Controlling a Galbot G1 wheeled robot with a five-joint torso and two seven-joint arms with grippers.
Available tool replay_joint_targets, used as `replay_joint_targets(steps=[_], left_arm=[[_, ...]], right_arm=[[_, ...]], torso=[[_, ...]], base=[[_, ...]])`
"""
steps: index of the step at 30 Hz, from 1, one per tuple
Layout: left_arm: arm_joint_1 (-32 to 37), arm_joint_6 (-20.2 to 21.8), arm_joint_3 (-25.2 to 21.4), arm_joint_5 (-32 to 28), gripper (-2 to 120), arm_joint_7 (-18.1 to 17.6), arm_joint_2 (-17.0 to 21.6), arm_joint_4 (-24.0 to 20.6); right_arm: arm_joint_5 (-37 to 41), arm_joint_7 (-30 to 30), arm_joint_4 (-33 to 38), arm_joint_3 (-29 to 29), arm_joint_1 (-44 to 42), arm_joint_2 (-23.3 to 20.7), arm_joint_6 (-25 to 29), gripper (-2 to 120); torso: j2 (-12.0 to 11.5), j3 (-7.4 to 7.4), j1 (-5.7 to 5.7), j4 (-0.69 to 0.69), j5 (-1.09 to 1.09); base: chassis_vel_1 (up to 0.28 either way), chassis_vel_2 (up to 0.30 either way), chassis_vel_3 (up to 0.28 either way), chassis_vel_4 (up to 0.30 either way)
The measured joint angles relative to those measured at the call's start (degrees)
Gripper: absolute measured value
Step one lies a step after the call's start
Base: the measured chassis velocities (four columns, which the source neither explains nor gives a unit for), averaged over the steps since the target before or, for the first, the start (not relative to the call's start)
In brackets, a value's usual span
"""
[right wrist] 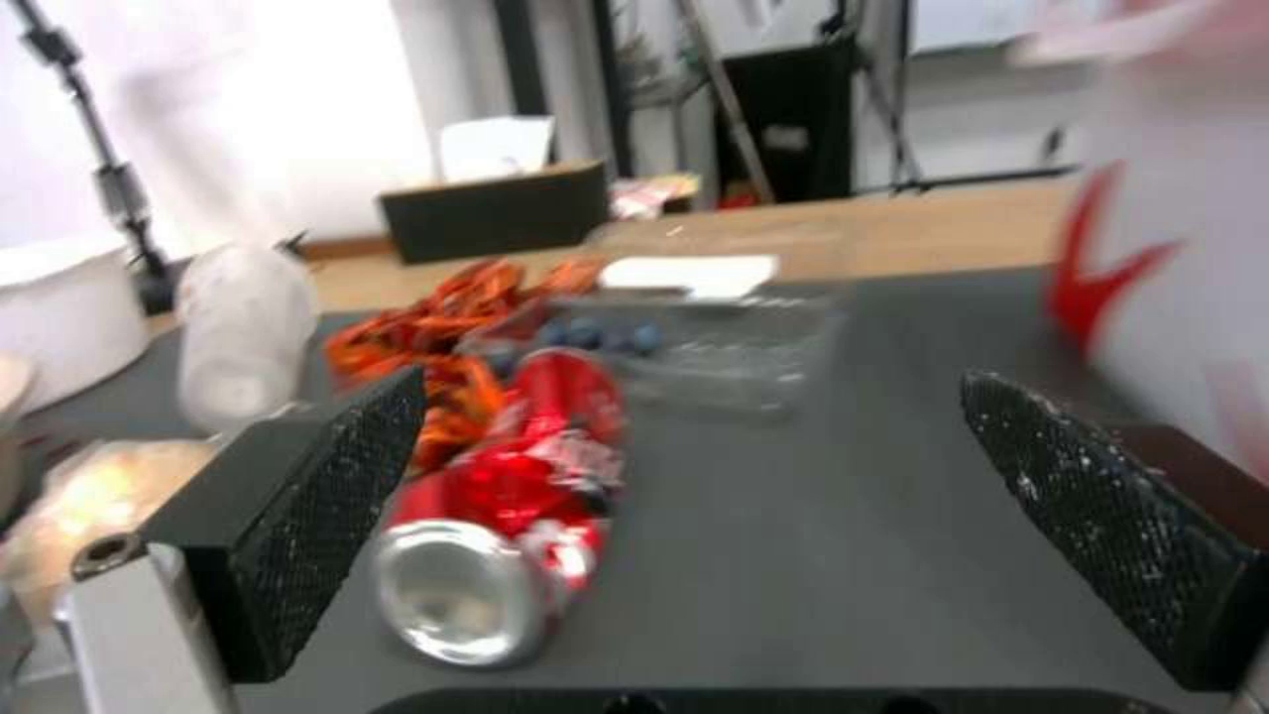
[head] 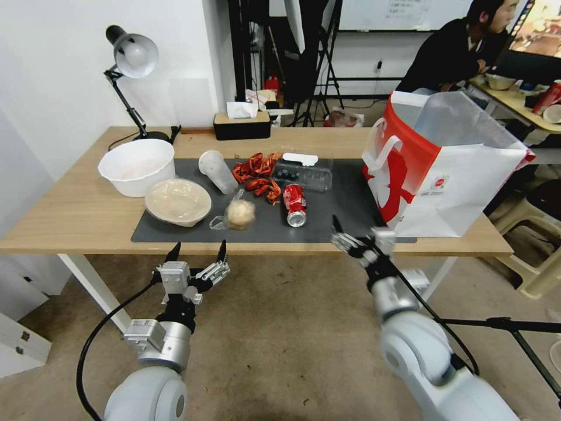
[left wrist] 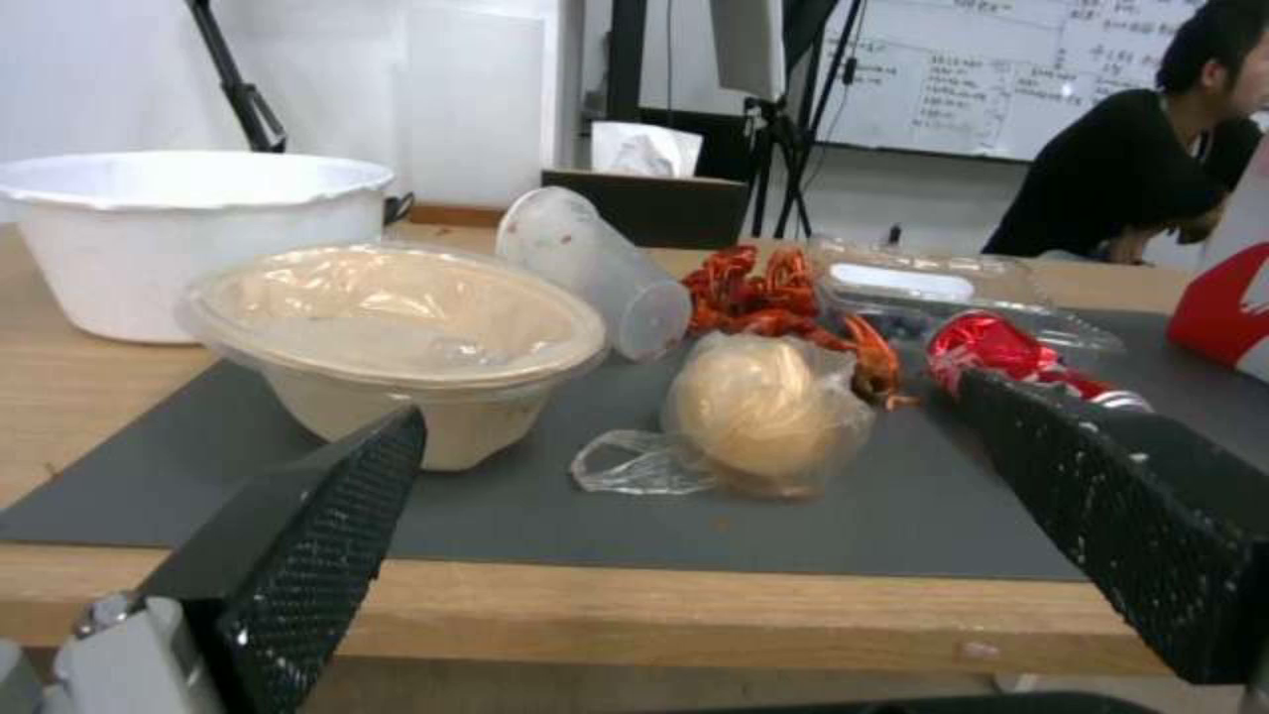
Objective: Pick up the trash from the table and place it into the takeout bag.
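The table [head: 70, 216] carries a dark grey mat [head: 339, 210] along its near edge, and nearly all the litter lies on that mat. The takeout bag [head: 461, 181] stands upright at the table's right end, its mouth open upward, overlapping the mat's right edge; so placed, it can take items dropped from above.

A white bowl [head: 137, 165] sits at the mat's far-left corner, partly on bare wood. The beige shallow bowl [head: 178, 202] rests just beside it, near the mat's front-left. A translucent cup [head: 217, 171] lies on its side toward the far edge. Red shells [head: 257, 172] are heaped mid-mat, beside a clear tray [head: 307, 175]. The red soda can [head: 295, 204] lies on its side, crushed, its end facing the near edge. The clear bag with beige lump [head: 238, 213] sits near the front edge.

The right gripper [head: 357, 238] hovers at the near edge, fingers apart, facing the can's end; judged an approach. The left gripper [head: 197, 257] hangs below the near edge, fingers apart, empty.

No litter is visibly bagged.
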Motion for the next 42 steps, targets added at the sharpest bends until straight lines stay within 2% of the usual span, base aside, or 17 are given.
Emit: replay_joint_targets(steps=[4,6,8,13,26,31,35,37,39,42], left_arm=[[0.3,-0.2,-0.3,0.1,100,0.0,-0.1,-0.1],[0.3,-0.2,-0.3,0.1,100,0.0,-0.1,-0.1],[0.4,-0.4,-0.7,0.1,100,-0.3,-0.2,-0.1],[0.5,-0.7,-0.8,0.1,100,-0.5,-0.3,-0.1],[0.1,-0.8,-1.1,0.0,100,-0.8,-0.2,0.3],[0.1,-1.2,-1.3,0.0,100,-1.0,-0.1,0.6],[0.0,-1.4,-1.3,0.0,100,-1.2,-0.1,0.8],[0.0,-1.4,-1.2,0.0,100,-1.2,-0.1,0.9],[0.0,-1.5,-1.1,0.0,100,-1.2,-0.1,1.0],[0.0,-1.5,-1.0,0.0,100,-1.2,-0.1,1.0]], right_arm=[[2.0,2.0,-2.1,-4.0,4.5,0.6,-3.3,100],[2.0,2.0,-2.1,-4.0,4.5,0.6,-3.3,100],[3.4,4.7,-3.6,-7.2,7.7,1.5,-8.1,100],[5.1,7.6,-7.3,-11.1,12.9,2.9,-12.5,100],[8.6,10.7,-13.1,-14.2,18.2,6.5,-16.5,98],[8.6,11.0,-13.5,-14.9,18.1,7.1,-16.7,86],[8.4,11.3,-13.6,-14.9,17.8,7.2,-17.1,68],[8.5,11.4,-13.6,-14.9,17.7,7.2,-17.2,65],[8.5,11.5,-13.3,-14.8,17.4,7.0,-17.3,54],[8.5,11.5,-13.0,-14.6,17.1,6.9,-17.3,50]], torso=[[0.0,0.0,0.0,-0.01,-0.01],[0.0,0.0,0.0,-0.01,-0.01],[0.0,-0.01,0.0,-0.03,-0.01],[0.0,-0.01,0.0,-0.02,-0.01],[0.0,-0.01,-0.01,-0.01,-0.01],[0.0,-0.01,-0.01,-0.02,0.0],[0.0,-0.01,-0.01,-0.01,-0.01],[0.0,-0.01,-0.01,-0.02,-0.01],[0.0,-0.01,-0.02,-0.02,0.0],[0.0,-0.02,-0.01,-0.02,0.0]], base=[[0.0,0.0,0.0,0.0],[0.0,0.0,0.0,0.0],[0.0,0.0,0.0,0.0],[0.0,0.0,0.0,0.0],[0.0,0.0,0.0,0.0],[0.0,0.0,0.0,0.0],[0.0,0.0,0.0,0.0],[0.0,0.0,0.0,0.0],[0.0,0.0,0.0,0.0],[0.0,0.0,0.0,0.0]])
